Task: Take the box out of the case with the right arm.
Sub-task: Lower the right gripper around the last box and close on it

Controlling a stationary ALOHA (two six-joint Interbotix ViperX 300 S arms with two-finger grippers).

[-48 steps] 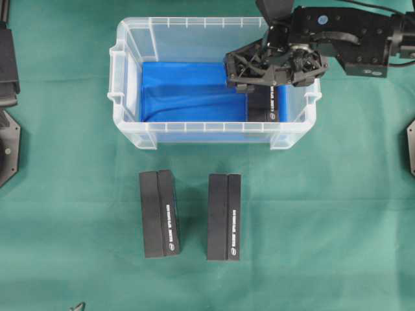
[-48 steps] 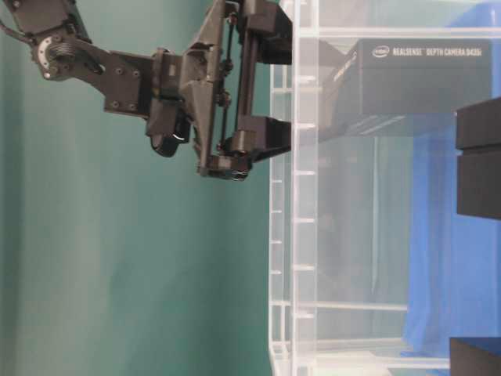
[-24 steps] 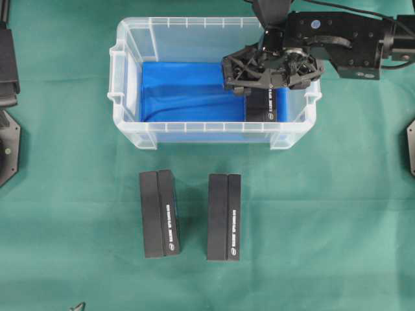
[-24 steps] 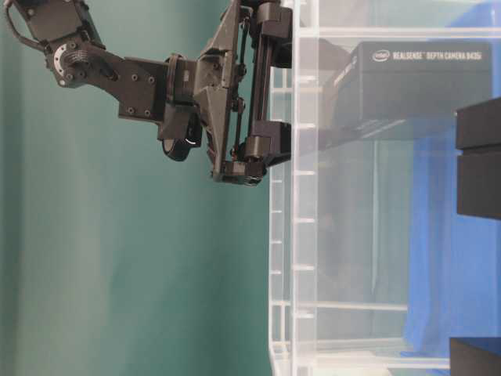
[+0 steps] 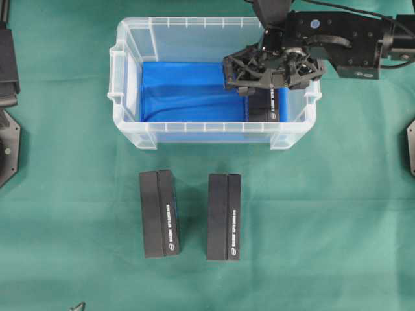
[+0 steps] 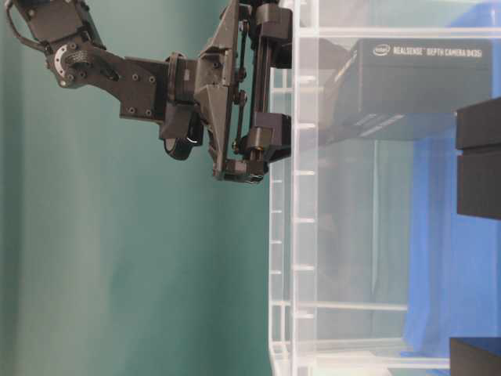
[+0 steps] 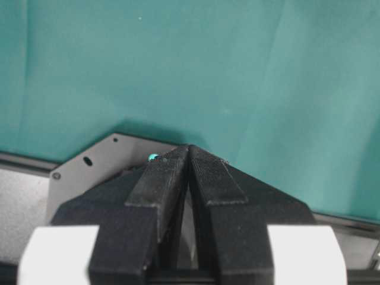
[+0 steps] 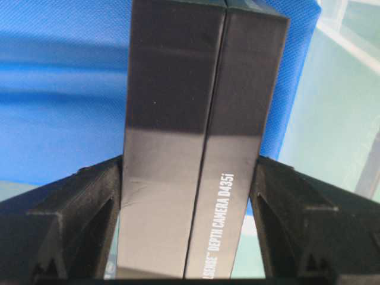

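The box [image 5: 264,107] lies in the case [image 5: 127,78], on the blue lining [image 5: 188,91] at the case's 3 o'clock end, long axis running 12 to 6 in the overhead view. In the right wrist view the box [image 8: 196,142] fills the gap between the two fingers [image 8: 77,219], both side faces touching or all but touching the finger pads; printed text reads along its right half. The right gripper [image 5: 262,91] pinches the box, jaws set on its two long sides.

Versus the earlier frames: at table level the lower jaw block sits nearer the upper one, so the jaws have come together onto the box. Overhead, the right arm [image 5: 337,42] has moved slightly toward 9 o'clock and lower into the case since a second ago; little change in the last half second. The box has not shifted on the lining.

Two more boxes lie on the green cloth [image 5: 324,214] at 6 o'clock of the case: the left box [image 5: 159,214] and the middle box [image 5: 224,216], well apart, both unchanged.

The left gripper [image 7: 189,178] is seen only in its wrist view, fingers pressed together over bare cloth, holding nothing.
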